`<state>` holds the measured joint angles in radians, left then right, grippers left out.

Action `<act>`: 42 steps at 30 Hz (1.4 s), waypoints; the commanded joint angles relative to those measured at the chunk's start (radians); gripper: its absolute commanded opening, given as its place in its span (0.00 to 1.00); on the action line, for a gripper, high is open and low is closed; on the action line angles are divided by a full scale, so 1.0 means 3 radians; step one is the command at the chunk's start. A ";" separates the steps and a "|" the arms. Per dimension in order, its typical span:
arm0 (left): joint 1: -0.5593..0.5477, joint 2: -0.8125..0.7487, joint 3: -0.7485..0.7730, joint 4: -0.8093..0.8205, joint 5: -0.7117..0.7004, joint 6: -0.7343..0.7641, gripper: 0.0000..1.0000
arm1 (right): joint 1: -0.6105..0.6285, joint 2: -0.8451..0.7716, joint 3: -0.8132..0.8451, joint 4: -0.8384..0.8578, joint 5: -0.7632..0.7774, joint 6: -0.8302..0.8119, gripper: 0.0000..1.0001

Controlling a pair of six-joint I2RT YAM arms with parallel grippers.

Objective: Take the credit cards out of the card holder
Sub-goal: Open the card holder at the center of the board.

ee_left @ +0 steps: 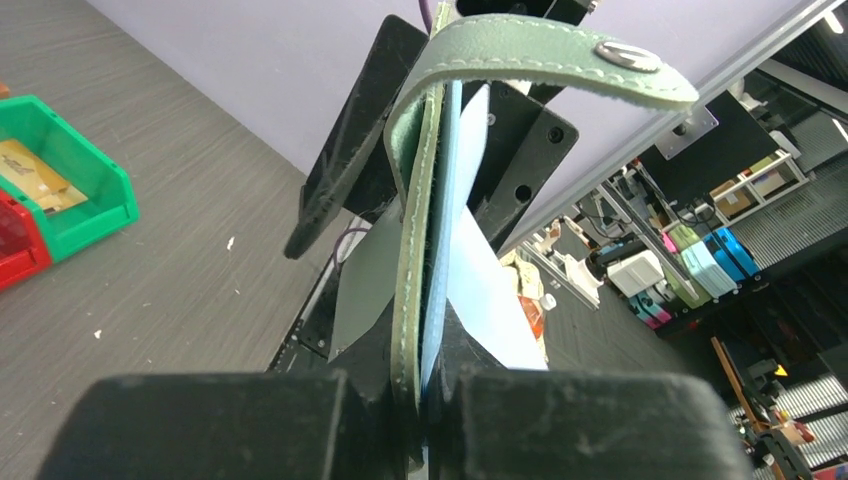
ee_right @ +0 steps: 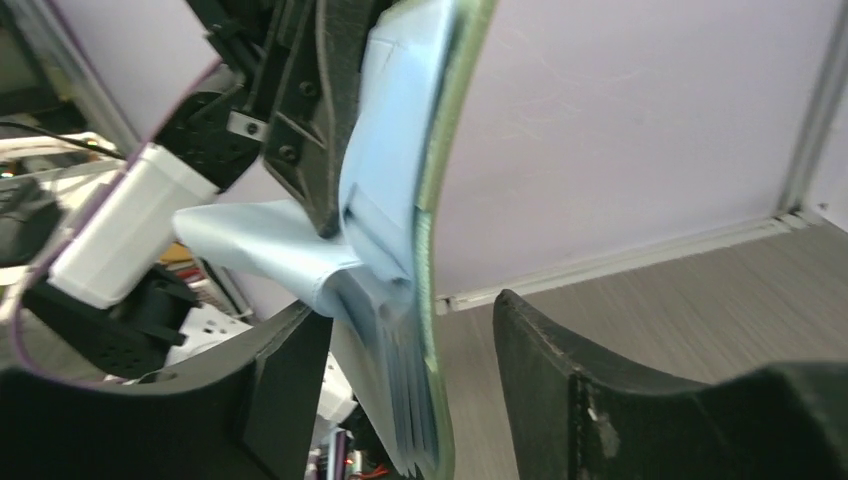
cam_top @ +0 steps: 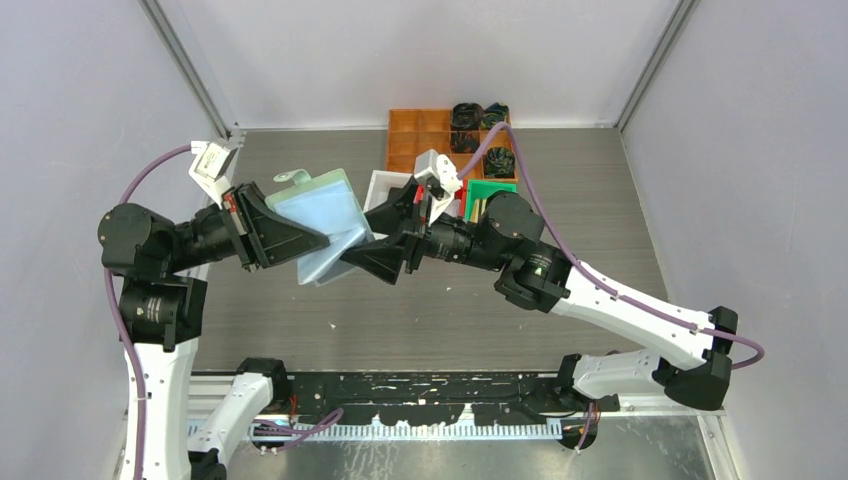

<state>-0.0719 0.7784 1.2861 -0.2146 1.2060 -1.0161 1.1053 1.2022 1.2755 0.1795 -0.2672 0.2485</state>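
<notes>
the left hand [cam_top: 305, 232] [ee_left: 428, 405] is closed narrow on the holder [cam_top: 320, 205] [ee_left: 408, 250], its two fingers pinching one edge of it and carrying it up off the tabletop [cam_top: 400, 320]. the holder stands on edge in this grip, its stitched green rim running straight out from between the fingers. its strap [cam_top: 292, 178] [ee_left: 540, 55] curls over the far end, away from the hand, with a metal snap [ee_left: 625, 52] on it. pale blue pockets [ee_right: 390, 180] fan loose from the cover on the side toward the right hand.

the right hand [cam_top: 375, 238] [ee_right: 410, 315] faces the left one with its fingers spread wide. the holder's free edge and the pocket sheets hang in the gap between them. the sheets lie close to one finger [ee_right: 290, 370], and whether they touch it cannot be told; the other finger stands apart from the green cover.

past the right hand sit a red bin [ee_left: 15, 255] and a green bin [cam_top: 492, 188] [ee_left: 100, 215]. a gold-tan card [ee_left: 30, 170] lies flat in the green one. its print is too small to read.
</notes>
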 commanded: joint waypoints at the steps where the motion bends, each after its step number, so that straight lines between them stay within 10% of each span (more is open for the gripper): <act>1: -0.0016 -0.0033 0.0029 0.0091 0.0117 -0.0064 0.00 | 0.0000 0.0003 0.0099 0.0551 -0.0381 0.0374 0.61; 6: -0.0016 -0.0025 0.0033 0.0093 0.0120 -0.0059 0.00 | -0.0001 0.0086 0.0093 0.0893 -0.0463 0.0728 0.51; 11: -0.0019 -0.0027 0.0043 0.0092 0.0115 -0.0052 0.00 | -0.0001 0.0129 0.0137 0.0869 -0.0435 0.0945 0.14; 16: -0.0019 -0.0033 0.0054 0.0099 0.0091 -0.0017 0.01 | -0.0004 0.0081 0.0076 0.0816 -0.0315 0.0959 0.01; 18: -0.0016 -0.0026 0.0078 0.0054 0.0075 0.0087 0.17 | -0.0002 0.0055 0.0051 0.0825 -0.0264 0.0991 0.01; 21: -0.0016 -0.0013 0.0249 -0.0352 -0.0001 0.0553 0.87 | -0.0023 0.0013 0.0038 0.0806 -0.0142 0.1054 0.01; 23: -0.0016 0.0000 0.0443 -0.0785 -0.0116 0.1048 1.00 | -0.0046 -0.0037 0.0017 0.0773 -0.0038 0.1101 0.01; 33: -0.0016 -0.0332 0.0495 -0.1240 0.0084 0.2178 0.97 | -0.0166 -0.0197 -0.0077 0.0791 0.0103 0.1435 0.01; 42: -0.0016 -0.0416 0.0273 -0.1134 -0.0357 0.2399 0.59 | -0.0170 0.0026 -0.0027 0.0945 -0.0211 0.1833 0.01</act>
<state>-0.0727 0.6453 1.3884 -0.5732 1.1393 -0.3489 1.0584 1.1938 1.2339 0.3367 -0.3164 0.7204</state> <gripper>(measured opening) 0.602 0.224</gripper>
